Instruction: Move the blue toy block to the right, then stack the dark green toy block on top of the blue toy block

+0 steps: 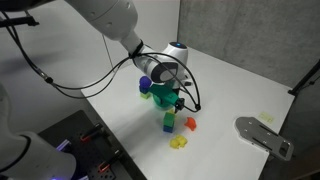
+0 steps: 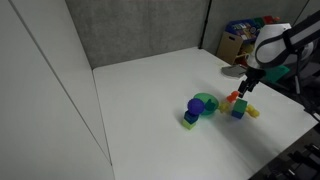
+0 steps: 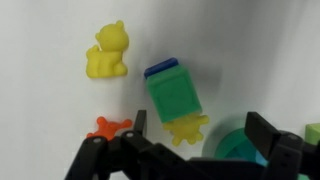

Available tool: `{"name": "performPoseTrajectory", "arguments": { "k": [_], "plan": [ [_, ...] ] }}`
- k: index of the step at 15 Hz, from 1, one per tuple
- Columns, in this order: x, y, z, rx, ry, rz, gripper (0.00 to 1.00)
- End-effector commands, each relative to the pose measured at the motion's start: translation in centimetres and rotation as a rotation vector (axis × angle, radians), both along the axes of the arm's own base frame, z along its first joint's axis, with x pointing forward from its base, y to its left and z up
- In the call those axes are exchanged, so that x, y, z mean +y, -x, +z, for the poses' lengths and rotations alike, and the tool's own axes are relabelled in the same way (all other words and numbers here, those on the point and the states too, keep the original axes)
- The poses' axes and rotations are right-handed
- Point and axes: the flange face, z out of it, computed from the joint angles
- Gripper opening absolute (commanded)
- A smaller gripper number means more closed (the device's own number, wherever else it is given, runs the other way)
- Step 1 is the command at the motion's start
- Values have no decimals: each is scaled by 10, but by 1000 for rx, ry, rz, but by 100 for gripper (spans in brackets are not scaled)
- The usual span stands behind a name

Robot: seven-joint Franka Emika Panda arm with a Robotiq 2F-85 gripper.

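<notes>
Beneath the hand [image 3: 198,120], between its two dark fingers [image 3: 262,135] in the wrist view: one dark green toy block [image 3: 175,97], sitting on one blue toy block [image 3: 160,70]. Only a strip of the blue's edge shows past the green. Both exterior views agree: green on top, blue below, on the white surface [image 1: 110,115].

Hand: fingers spread wide, holding nothing, hovering above the pair and clear of it.

Handling, by judgement: both look like small hard plastic cubes, light, rigid and smooth-faced, likely a little slippery, not fragile. The best hold is on two opposite flat side faces, fingers square to them, near mid-height. The green seems to sit slightly turned on the blue, so a sideways nudge could slide it off.

Close by the hand:
- yellow bear-shaped piece [image 3: 108,52], beyond the blocks and off to one side
- orange star-like piece [image 3: 110,127], just outside one finger
- small yellow piece [image 3: 187,128], at the foot of the stack; touching or just beside, cannot tell
- round teal bowl [image 3: 235,150], near the other finger

Task status, by judgement: stack appears made; any further grip risks toppling it.
</notes>
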Motion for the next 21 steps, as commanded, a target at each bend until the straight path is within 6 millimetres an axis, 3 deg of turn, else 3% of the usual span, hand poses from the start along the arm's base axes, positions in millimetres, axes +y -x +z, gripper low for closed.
{"name": "performPoseTrajectory", "arguments": {
  "k": [1,5,11,21],
  "plan": [
    [20,13,30,72,2,-174,100],
    [55,23,59,132,59,-324,100],
    [99,45,131,249,94,-376,100],
    [98,102,252,73,20,-211,100]
  ]
}}
